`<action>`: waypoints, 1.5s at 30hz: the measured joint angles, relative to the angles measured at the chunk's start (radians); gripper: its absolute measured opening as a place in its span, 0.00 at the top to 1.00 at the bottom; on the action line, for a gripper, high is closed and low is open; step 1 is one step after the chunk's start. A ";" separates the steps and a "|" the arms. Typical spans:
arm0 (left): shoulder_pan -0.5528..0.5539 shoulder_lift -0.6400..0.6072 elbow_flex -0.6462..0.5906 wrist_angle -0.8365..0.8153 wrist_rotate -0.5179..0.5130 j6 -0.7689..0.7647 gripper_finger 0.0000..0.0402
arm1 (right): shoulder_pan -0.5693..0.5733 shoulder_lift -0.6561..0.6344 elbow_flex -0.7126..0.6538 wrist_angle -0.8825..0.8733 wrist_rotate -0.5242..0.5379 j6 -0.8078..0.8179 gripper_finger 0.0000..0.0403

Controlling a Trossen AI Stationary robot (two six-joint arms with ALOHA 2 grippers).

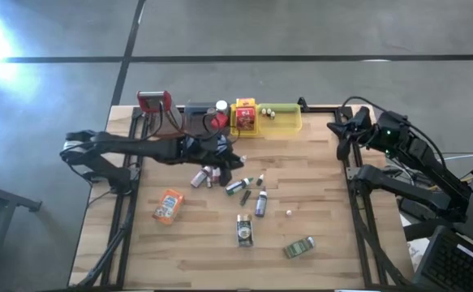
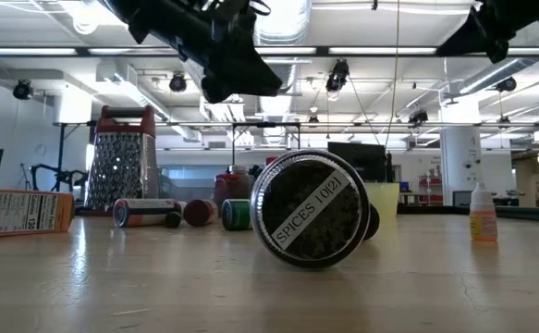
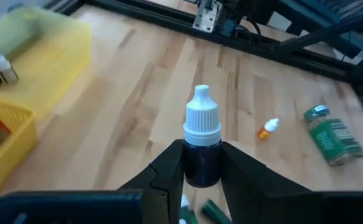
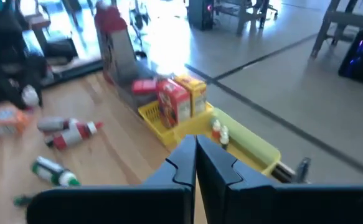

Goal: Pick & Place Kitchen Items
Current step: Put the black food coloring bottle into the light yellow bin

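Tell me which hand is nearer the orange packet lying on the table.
Left. The left hand, shut on a white-capped dark bottle, hangs over the table's middle, just beyond the orange packet. The right hand waits shut at the table's far right corner.

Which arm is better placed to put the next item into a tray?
The left. Its hand already grips a dark bottle with a white cap, raised above the table near the yellow tray. The right hand is shut on nothing and waits at the table's right edge.
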 joint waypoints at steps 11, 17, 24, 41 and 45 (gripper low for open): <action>0.046 0.131 0.161 0.002 0.000 0.157 0.76 | 0.000 0.196 -0.014 0.164 -0.185 0.028 0.98; 0.076 0.175 0.239 -0.059 0.008 0.135 0.76 | 0.005 0.292 0.009 0.212 -0.265 0.000 0.96; 0.094 0.230 0.314 -0.081 0.016 0.147 0.76 | 0.046 0.365 0.013 0.224 -0.269 -0.010 0.78; 0.101 0.344 0.388 0.023 0.204 0.237 0.76 | 0.286 0.429 0.014 0.325 -0.265 -0.021 0.50; 0.100 0.342 0.390 0.078 0.217 0.242 0.76 | 0.311 0.430 0.014 0.337 -0.210 -0.038 0.52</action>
